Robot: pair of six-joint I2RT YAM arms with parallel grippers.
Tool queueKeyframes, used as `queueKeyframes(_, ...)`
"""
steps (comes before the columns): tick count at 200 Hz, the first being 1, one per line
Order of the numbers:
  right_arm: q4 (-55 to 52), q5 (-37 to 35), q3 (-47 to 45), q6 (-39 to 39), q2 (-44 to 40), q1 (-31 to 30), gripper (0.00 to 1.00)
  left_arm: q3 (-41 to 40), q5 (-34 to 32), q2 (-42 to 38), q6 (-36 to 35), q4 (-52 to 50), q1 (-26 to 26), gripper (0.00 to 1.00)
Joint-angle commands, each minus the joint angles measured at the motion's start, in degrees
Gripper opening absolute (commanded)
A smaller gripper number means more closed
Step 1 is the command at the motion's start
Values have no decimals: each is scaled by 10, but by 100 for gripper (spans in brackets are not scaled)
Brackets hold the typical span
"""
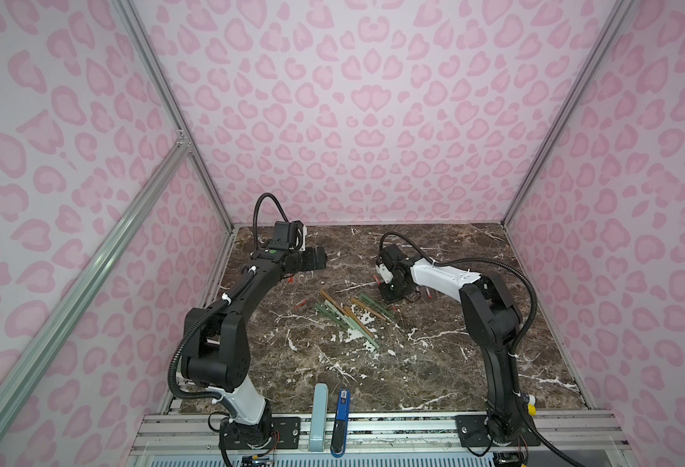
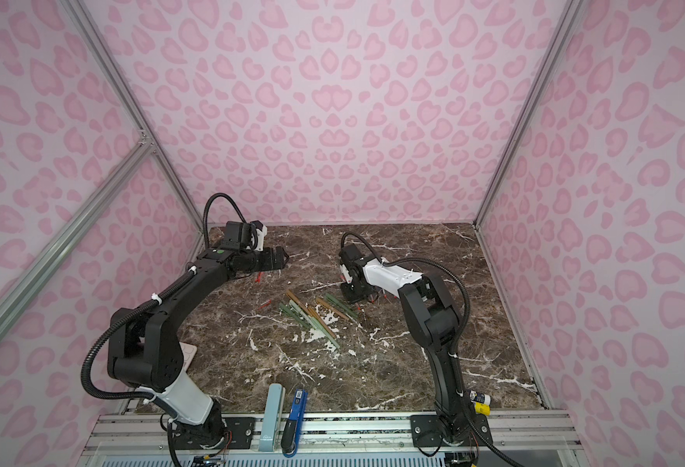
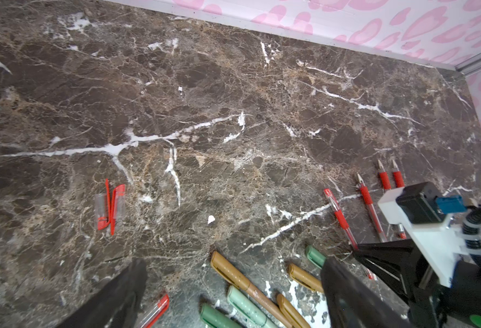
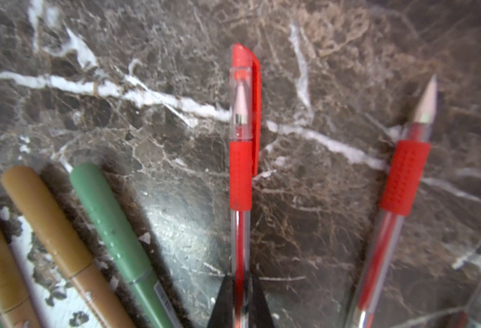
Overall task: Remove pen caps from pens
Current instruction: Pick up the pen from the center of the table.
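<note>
The right gripper (image 4: 240, 308) has its jaws clamped on the clear barrel of a capped red pen (image 4: 240, 176), its cap (image 4: 243, 93) well ahead of them; an uncapped red pen (image 4: 403, 176) lies beside. The left gripper (image 3: 235, 267) has its jaws wide apart; two loose red caps (image 3: 110, 204) lie ahead of them.

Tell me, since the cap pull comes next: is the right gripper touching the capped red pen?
Touching. In the right wrist view the right gripper clamps the capped red pen, fingertips against both barrel sides.
</note>
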State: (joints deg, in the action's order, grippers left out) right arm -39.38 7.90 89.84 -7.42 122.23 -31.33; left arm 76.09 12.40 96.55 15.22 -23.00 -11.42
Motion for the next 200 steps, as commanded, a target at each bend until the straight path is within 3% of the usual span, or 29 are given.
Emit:
queueKeyframes(1, -30, -20, 4, 10, 2, 3, 4, 6, 52, 5, 7, -1, 0, 99)
queueKeyframes(60, -13, 32, 24, -33, -58, 0, 3, 0, 131, 2, 43, 33, 2, 100)
queueKeyframes(114, 116, 111, -3, -123, -113, -33, 2, -37, 242, -2, 122, 115, 13, 98)
queueKeyframes(139, 170, 136, -5, -153, -118, -49, 1, -41, 250, 1, 130, 129, 15, 97)
queueKeyframes(200, 154, 152, 56, -165, -78, -82, 1, -24, 272, 15, 152, 132, 33, 89)
